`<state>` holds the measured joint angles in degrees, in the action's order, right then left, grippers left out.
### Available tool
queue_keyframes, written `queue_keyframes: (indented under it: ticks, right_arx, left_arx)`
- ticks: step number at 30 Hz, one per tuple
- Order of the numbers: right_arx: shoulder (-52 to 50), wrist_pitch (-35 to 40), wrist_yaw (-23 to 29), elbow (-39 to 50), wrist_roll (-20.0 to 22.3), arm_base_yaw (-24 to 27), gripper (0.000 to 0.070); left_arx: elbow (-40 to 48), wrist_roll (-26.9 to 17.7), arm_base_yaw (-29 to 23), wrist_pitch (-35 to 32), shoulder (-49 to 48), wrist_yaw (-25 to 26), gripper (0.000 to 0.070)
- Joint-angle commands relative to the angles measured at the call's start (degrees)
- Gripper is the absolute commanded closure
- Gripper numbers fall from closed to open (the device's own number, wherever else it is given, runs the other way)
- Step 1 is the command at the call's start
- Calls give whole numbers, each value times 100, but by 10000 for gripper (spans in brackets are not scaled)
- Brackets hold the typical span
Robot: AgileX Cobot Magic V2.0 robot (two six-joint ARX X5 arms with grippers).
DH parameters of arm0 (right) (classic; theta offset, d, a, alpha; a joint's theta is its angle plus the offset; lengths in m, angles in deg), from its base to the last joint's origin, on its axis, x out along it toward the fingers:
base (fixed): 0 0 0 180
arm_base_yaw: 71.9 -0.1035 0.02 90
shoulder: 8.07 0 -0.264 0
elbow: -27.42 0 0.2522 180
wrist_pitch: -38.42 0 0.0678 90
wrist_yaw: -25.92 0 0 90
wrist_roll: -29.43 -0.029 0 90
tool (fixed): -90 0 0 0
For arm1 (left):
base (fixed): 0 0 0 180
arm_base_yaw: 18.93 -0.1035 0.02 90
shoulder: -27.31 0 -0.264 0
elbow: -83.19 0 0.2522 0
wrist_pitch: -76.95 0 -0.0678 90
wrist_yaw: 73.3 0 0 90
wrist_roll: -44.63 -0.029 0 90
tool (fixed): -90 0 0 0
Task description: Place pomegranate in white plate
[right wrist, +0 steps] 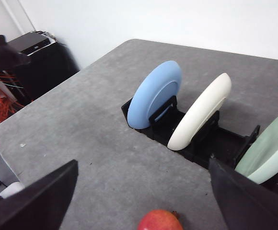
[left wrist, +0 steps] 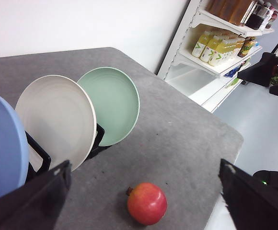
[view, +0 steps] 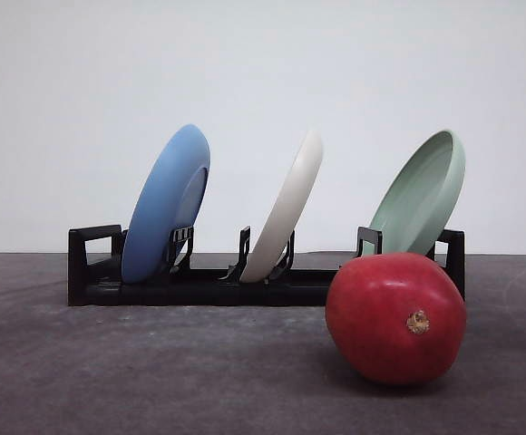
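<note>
- Pomegranate [view: 395, 319] lies nearest the front camera, on the grey table [view: 154, 372], just in front of the right end of the black rack [view: 199, 288]. Its stem nub faces forward. No finger touches it.
- White plate [view: 286, 210] stands on edge in the middle slot of the rack, leaning right. Blue plate [view: 165, 204] occupies the left slot; pale green plate [view: 422, 195] occupies the right slot, directly behind the fruit.
- Left gripper [left wrist: 144, 196]: fingers spread wide and empty, with the fruit on the table between them in the left wrist view.
- Right gripper [right wrist: 144, 201]: likewise spread and empty, held off to the right of the fruit.
- Risk, rolling: the fruit is round and glossy. An off-centre pinch would likely squeeze it out sideways, and it may roll toward the table edge [left wrist: 215, 191] seen in the left wrist view.
- Risk, no seat: the target plate is near vertical. Fruit released against it would probably slide off or tip the plate from its slot. The plate likely needs laying flat first.
- Risk, wrong target: the green plate is closest to the fruit and could be mistaken for the goal.
- Obstruction: rack dividers and the neighbouring plates crowd the white plate on both sides, limiting finger access to its rim.
- Surroundings: shelving with bottles [left wrist: 220, 45] stands beyond the table, well apart from the work area.
</note>
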<state>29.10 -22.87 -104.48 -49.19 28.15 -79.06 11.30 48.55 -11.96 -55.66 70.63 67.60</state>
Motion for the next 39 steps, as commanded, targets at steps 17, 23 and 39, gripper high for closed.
queue_keyframes:
  ticks: [17, 23, 39]
  right_arx:
    - [496, 96, -8, -90, -24, -265, 131]
    - [767, 79, -8, -90, -22, -263, 130]
    - [879, 74, -13, -90, -22, -265, 56]
  left_arx:
    - [-309, 348, 1836, -501, 2001, -2274, 69]
    - [-1174, 367, 2579, -423, 3225, -3204, 69]
    - [-3913, 66, 3253, 146, 6042, -3684, 69]
